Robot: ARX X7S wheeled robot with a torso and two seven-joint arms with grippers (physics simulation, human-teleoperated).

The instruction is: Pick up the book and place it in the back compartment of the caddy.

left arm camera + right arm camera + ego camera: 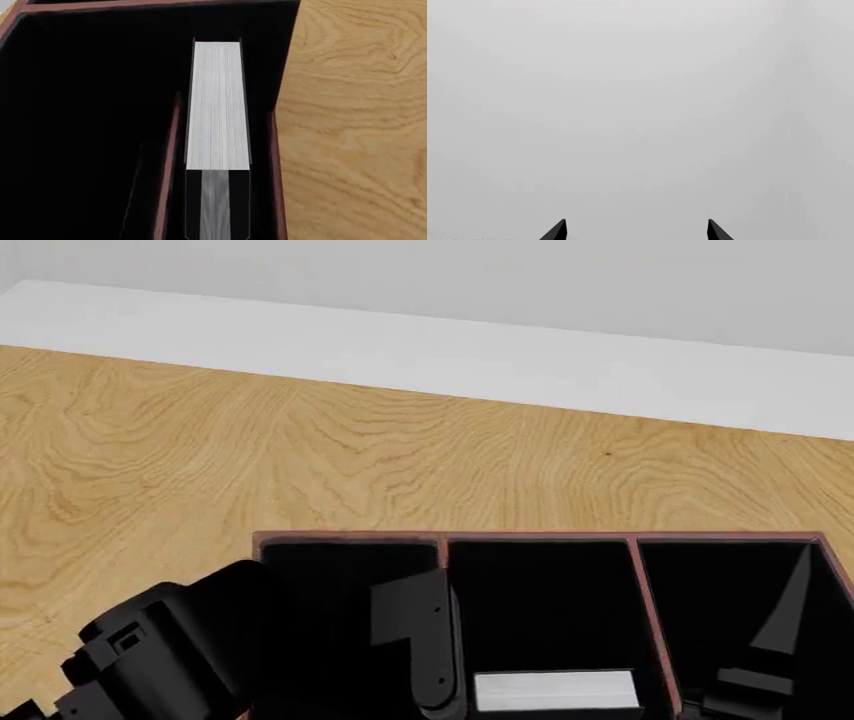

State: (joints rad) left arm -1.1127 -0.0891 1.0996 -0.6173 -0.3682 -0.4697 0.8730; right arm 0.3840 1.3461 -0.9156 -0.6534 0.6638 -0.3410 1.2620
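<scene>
Book (219, 105) upright in caddy (170, 145), left gripper (217, 210) clamping it

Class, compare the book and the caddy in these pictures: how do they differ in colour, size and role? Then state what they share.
Colour: the book shows a white-grey, finely lined page edge; the caddy is black inside with thin pinkish-brown walls.
Size: the book fills only part of one narrow section; the caddy spans several sections.
Role: the book is contained, standing on edge; the caddy contains it and sits on the wooden surface.
Shared: both are rectangular.
</scene>
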